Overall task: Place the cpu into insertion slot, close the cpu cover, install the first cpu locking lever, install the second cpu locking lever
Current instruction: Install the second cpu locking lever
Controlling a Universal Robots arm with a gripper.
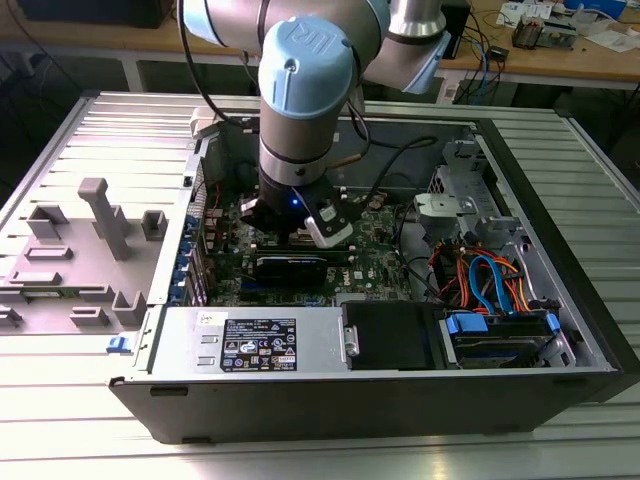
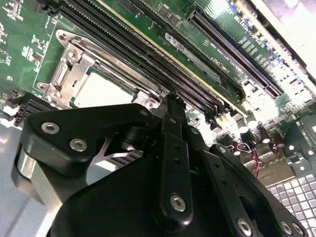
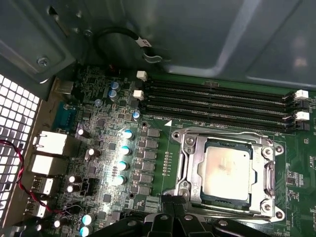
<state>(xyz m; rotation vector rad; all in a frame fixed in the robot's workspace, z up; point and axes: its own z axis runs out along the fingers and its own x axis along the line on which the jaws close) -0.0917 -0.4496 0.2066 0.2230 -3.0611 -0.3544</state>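
Grey ribbed aluminium tabletop (image 1: 60,420) on the exterior view's left, carrying a moulded grey plastic fixture (image 1: 95,250). Further right, open black computer case (image 1: 560,290), green motherboard (image 1: 375,265) inside. Black gripper (image 1: 300,225) down over the board, at the socket's edge in both wrist views. Fingers clenched. In the first wrist view, round-capped capacitors (image 3: 123,158), then four long black memory slots (image 3: 217,101). Dull silver square cpu (image 3: 226,168) seated flat in the socket, framed by the shiny cpu cover (image 3: 190,158), lying down around it.
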